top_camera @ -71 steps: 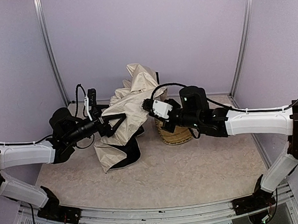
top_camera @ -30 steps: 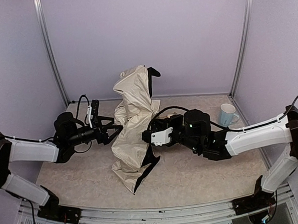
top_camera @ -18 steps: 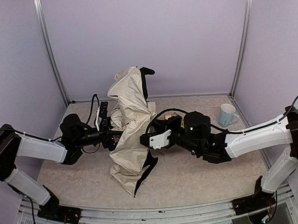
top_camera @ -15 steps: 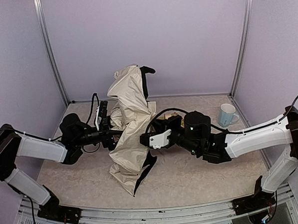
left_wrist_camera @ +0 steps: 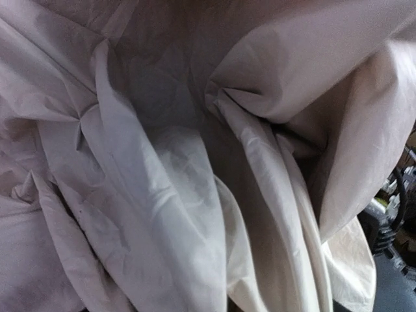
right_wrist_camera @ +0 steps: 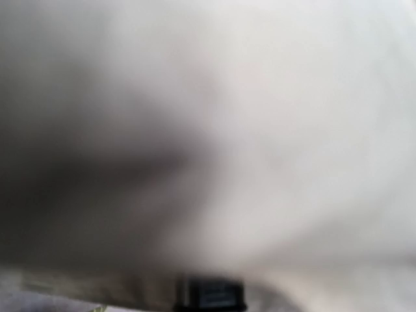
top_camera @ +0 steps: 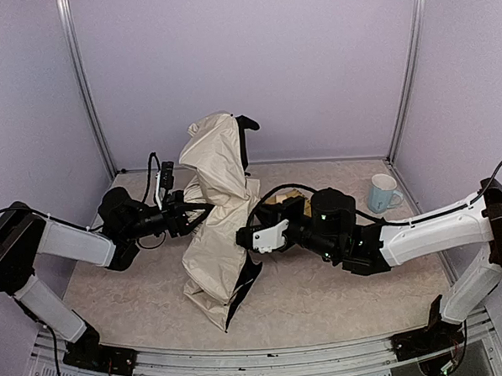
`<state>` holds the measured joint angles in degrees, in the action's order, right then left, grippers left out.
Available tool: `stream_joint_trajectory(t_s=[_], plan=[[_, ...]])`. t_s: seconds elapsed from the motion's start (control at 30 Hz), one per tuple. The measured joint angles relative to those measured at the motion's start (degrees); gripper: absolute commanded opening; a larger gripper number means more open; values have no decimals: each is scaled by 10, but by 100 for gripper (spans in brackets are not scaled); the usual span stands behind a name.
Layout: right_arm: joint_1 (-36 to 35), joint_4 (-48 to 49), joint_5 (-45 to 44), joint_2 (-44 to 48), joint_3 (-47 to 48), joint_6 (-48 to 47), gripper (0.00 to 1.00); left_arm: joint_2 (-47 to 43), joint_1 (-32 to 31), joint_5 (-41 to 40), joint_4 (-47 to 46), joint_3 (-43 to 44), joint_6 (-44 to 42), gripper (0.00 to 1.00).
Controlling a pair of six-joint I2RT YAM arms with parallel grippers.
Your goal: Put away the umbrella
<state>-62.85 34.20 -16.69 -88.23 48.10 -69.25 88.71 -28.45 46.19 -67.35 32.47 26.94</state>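
The umbrella [top_camera: 213, 240] is a crumpled cream-beige bundle standing tall in mid-table, with a black tip [top_camera: 247, 122] at the top and black lining [top_camera: 244, 283] low on its right side. My left gripper [top_camera: 198, 211] presses into the fabric from the left, and its fingertips are buried in the folds. Cream cloth [left_wrist_camera: 195, 162] fills the left wrist view, and no fingers show there. My right gripper [top_camera: 247, 239] reaches into the bundle from the right and is shut on the umbrella. The right wrist view is mostly blurred fabric [right_wrist_camera: 273, 130].
A pale blue mug [top_camera: 383, 192] stands at the back right. A woven straw basket [top_camera: 278, 201] peeks out behind my right wrist. Purple walls and metal posts enclose the table on three sides.
My right arm shifted the umbrella a little in mid-table, uncovering the mug. My left gripper moved down against the fabric and began to close.
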Motion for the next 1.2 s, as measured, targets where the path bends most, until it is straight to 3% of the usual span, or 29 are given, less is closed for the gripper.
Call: stream_joint_trajectory(t_s=[0.27, 0.3, 0.43, 0.5, 0.63, 0.7, 0.73, 0.9, 1.2], plan=[[0, 2, 0, 2, 0, 14, 1, 10, -17, 20, -26, 14, 15, 5], [0, 2, -1, 3, -1, 16, 10, 10, -18, 25, -30, 14, 14, 1], [0, 9, 0, 11, -7, 31, 53, 2, -22, 26, -31, 14, 4, 0], [0, 19, 0, 16, -8, 42, 64, -8, -24, 24, -17, 14, -9, 0], [7, 36, -1, 43, -24, 74, 76, -40, -25, 21, 29, 15, -52, 0], [46, 16, 54, 118, -57, 151, 79, -76, -22, 23, 76, 33, -99, 0], [46, 16, 54, 118, -57, 151, 79, -78, -22, 23, 77, 35, -100, 0], [153, -30, 229, 200, -58, 295, 80, -104, -23, 35, 93, 64, -110, 0], [196, 11, 444, 160, -66, 467, 78, -140, -72, 57, 94, 75, -101, 0]])
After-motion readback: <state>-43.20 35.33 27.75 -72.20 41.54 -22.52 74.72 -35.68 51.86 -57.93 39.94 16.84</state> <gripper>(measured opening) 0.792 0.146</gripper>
